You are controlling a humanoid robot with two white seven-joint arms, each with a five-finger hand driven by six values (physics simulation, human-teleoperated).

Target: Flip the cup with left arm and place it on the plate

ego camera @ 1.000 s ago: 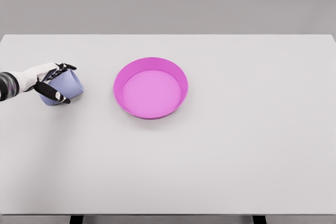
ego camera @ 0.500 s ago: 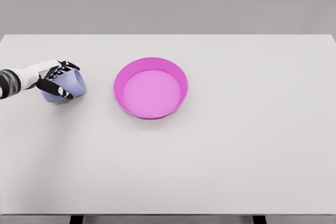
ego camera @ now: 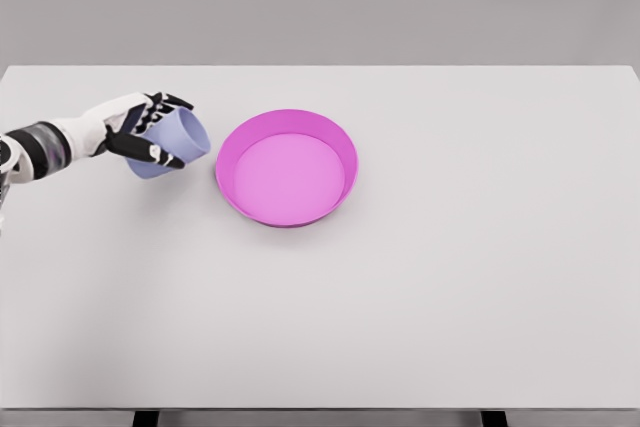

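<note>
Left hand: arm extended from the left edge, fingers curled around the pale blue cup, gripping it. Cup: tilted on its side, just left of the pink plate, above the white table.

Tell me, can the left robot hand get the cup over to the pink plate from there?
Probably yes. The left robot hand grips the cup just left of the plate, with nothing between them.

Left hand grips the tilted cup beside the plate.
</note>
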